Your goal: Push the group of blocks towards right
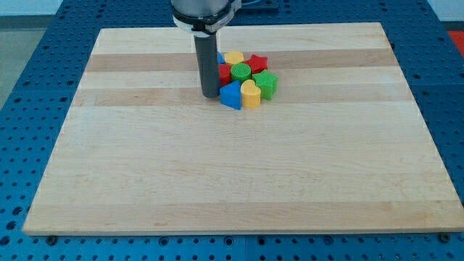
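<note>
A tight group of small blocks sits at the upper middle of the wooden board (239, 174). It holds a blue block (231, 95), a yellow heart-shaped block (250, 94), a green block (266, 84), a green round block (241, 71), a red star-shaped block (257, 63), a yellow block (233, 57) and a red block (224, 73); a bit of another blue block shows behind the rod. My dark rod comes down from the view's top. My tip (209, 95) rests on the board at the group's left edge, touching or nearly touching the blue block.
The board lies on a blue perforated table (29, 109) that surrounds it on all sides. The arm's mount (203, 11) is at the view's top centre.
</note>
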### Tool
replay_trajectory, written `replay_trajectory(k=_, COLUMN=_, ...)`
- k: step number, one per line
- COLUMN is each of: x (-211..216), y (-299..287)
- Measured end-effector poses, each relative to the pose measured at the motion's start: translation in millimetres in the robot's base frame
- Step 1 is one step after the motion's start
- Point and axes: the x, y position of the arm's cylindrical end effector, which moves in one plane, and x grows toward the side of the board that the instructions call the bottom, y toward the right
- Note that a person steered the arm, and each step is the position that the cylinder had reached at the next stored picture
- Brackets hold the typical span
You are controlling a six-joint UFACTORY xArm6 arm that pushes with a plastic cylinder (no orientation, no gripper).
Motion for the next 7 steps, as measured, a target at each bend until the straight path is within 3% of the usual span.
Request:
replay_trajectory(k=3, x=-33.1, y=-24.8)
replay_trajectory(k=7, x=-36.2, y=21.3)
